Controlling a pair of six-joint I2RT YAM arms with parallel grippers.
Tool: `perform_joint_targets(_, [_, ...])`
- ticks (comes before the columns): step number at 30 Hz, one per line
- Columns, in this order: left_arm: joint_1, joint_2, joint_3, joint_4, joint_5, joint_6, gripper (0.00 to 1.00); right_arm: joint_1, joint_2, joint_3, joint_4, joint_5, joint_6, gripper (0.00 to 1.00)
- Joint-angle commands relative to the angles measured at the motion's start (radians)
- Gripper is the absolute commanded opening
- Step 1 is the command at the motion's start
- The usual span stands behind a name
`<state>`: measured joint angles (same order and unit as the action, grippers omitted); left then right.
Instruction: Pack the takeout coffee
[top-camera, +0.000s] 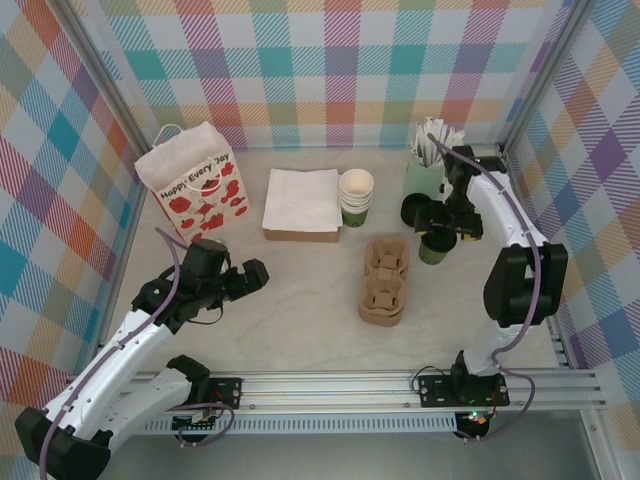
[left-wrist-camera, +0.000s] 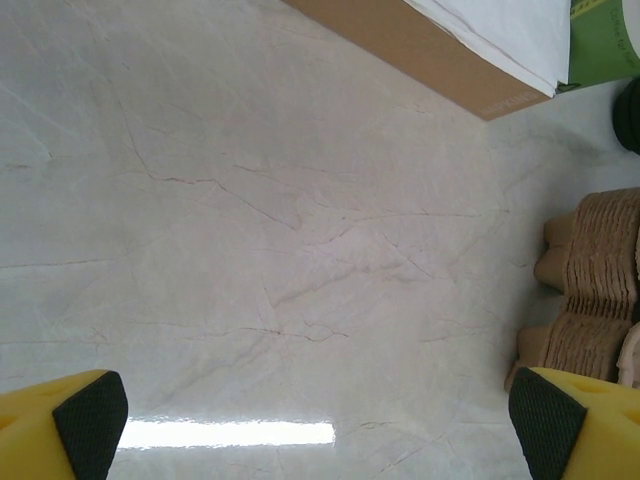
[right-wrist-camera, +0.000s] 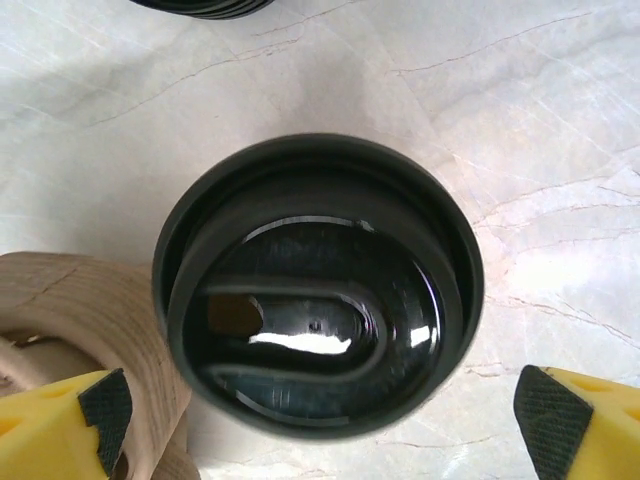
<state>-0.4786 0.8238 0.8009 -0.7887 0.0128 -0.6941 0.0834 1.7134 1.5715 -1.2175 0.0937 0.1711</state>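
The takeout coffee (top-camera: 432, 252) stands on the table right of the middle, a small green-banded cup. In the right wrist view a black lid (right-wrist-camera: 318, 290) caps it. My right gripper (top-camera: 441, 231) hovers just above it, open. Its fingers (right-wrist-camera: 550, 425) stand wide on either side of the lid without touching it, the right gripper (right-wrist-camera: 325, 425) centred over the lid's middle. My left gripper (top-camera: 246, 278) is open over bare table left of the middle, with nothing between the jaws of the left gripper (left-wrist-camera: 318, 425).
A stack of brown cup carriers (top-camera: 385, 280) lies just left of the coffee. Behind are loose black lids (top-camera: 418, 210), a pale green tumbler of white sticks (top-camera: 424, 172), nested cups (top-camera: 356, 195), a napkin box (top-camera: 301, 205) and a poppy-print gift bag (top-camera: 195, 182).
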Motion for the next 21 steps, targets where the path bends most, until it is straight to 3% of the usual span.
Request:
perform_joint_targets(1, [0.018,0.005,0.055,-0.026,-0.012,0.015,1.0,-0.005,-0.081,0.001,-0.041,-0.008,0.016,1.0])
perform_joint_targets(9, [0.018,0.062,0.14,-0.056,-0.002,0.077,1.0,-0.005,-0.246,-0.01,-0.026,-0.046,0.03,1.0])
perform_joint_targets(21, [0.018,0.105,0.247,-0.104,-0.016,0.128,1.0,-0.005,-0.547,-0.18,0.105,-0.181,0.064,1.0])
